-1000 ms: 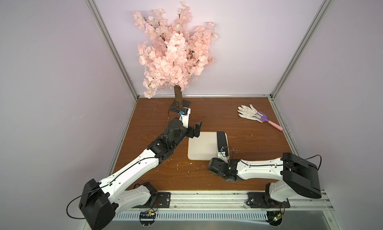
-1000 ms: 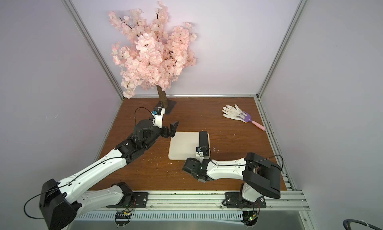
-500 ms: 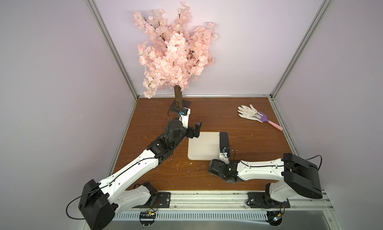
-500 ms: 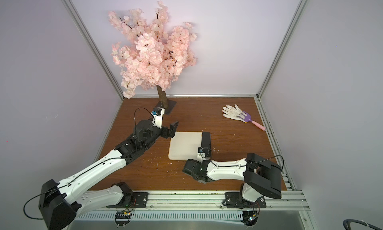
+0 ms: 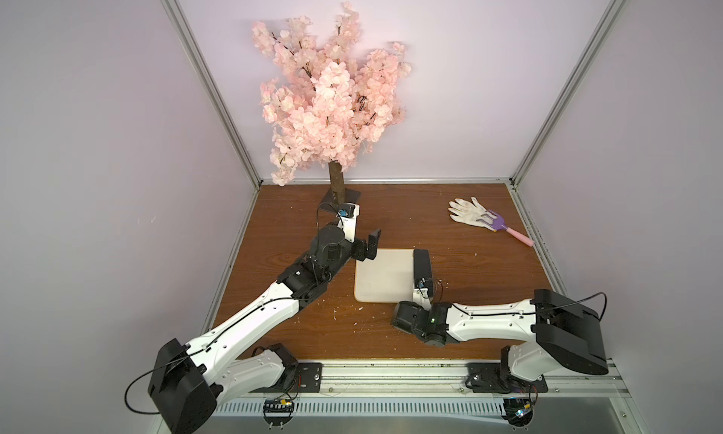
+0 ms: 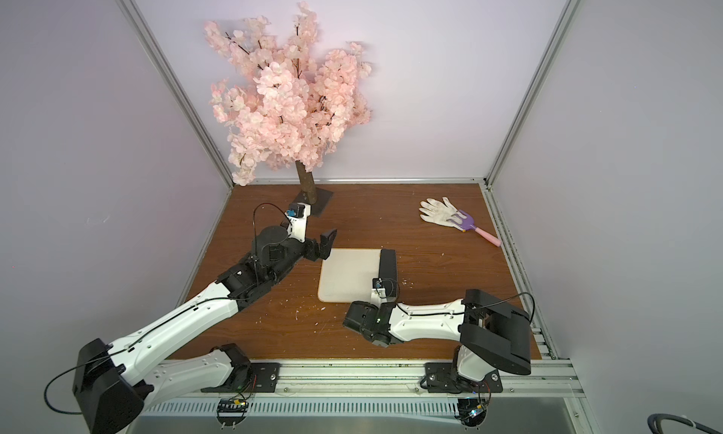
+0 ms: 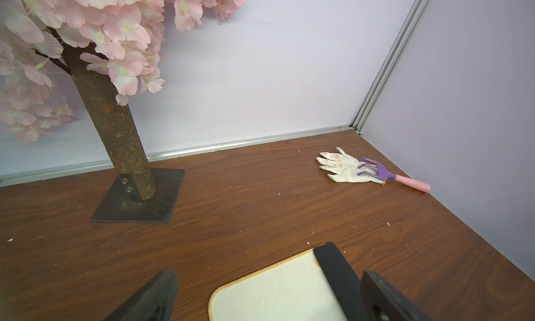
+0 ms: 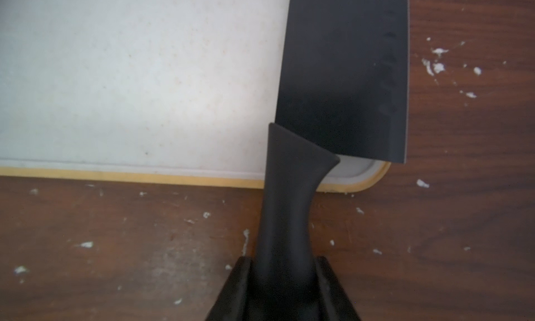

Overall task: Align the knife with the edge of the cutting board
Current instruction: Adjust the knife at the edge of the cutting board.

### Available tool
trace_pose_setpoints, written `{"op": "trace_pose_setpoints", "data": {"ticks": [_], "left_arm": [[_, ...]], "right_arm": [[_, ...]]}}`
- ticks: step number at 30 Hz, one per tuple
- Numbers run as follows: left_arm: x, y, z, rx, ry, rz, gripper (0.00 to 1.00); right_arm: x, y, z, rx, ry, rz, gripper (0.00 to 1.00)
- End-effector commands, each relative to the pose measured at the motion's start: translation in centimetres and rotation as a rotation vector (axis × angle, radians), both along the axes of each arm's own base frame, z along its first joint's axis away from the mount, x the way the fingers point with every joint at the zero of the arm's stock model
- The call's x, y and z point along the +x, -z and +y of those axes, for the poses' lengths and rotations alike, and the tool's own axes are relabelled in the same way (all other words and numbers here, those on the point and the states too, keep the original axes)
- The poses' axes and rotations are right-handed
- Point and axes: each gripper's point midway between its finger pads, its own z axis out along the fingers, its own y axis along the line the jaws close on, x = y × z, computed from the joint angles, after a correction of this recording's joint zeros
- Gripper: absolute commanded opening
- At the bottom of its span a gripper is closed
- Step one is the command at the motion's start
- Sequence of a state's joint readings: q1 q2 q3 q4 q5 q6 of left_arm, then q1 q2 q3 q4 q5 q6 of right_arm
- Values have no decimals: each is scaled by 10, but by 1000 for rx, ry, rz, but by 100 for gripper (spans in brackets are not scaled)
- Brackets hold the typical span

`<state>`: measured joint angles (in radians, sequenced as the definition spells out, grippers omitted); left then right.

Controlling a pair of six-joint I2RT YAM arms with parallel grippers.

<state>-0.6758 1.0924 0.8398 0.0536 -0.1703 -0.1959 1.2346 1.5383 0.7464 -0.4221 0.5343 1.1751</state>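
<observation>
While the right claw (image 8: pixel 284 273) is clamped on the slim handle of the knife (image 8: pixel 341 73), its two fingers (image 8: pixel 328 279) press the handle from either side, low over the table (image 8: pixel 115 247). From that grip the handle crosses the near rim of the board (image 8: pixel 130 73). The broad black blade lies flat along the board's right side, roughly parallel to that edge. The blade's outer edge hangs slightly past the tan rim, over the wood.

In both top views the knife (image 5: pixel 422 265) (image 6: pixel 388 267) covers the right strip of the board (image 5: pixel 383 279) (image 6: pixel 348 275), with its tip near the far right corner. The left claw (image 5: pixel 366 247) hovers by the board's far left corner with its jaws wide apart, holding nothing. The left wrist view shows its fingers (image 7: pixel 156 296) spread, with a board corner and the knife tip seen between them.

Farther back a pink blossom tree (image 5: pixel 328 99) stands on a dark base (image 5: pixel 341 196). A white glove (image 5: pixel 467 211) and a rake (image 5: pixel 504 226) lie touching near the right wall. White crumbs dot the table.
</observation>
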Motion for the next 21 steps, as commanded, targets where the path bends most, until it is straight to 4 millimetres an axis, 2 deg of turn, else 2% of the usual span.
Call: {"op": "trace_pose_setpoints", "data": {"ticks": [1, 21], "left_arm": [[-3, -7, 1, -2, -5, -34, 100], [-3, -8, 1, -2, -4, -36, 100]], "right_arm": [[9, -14, 7, -2, 4, -61, 29], [8, -11, 5, -20, 15, -56, 29]]}}
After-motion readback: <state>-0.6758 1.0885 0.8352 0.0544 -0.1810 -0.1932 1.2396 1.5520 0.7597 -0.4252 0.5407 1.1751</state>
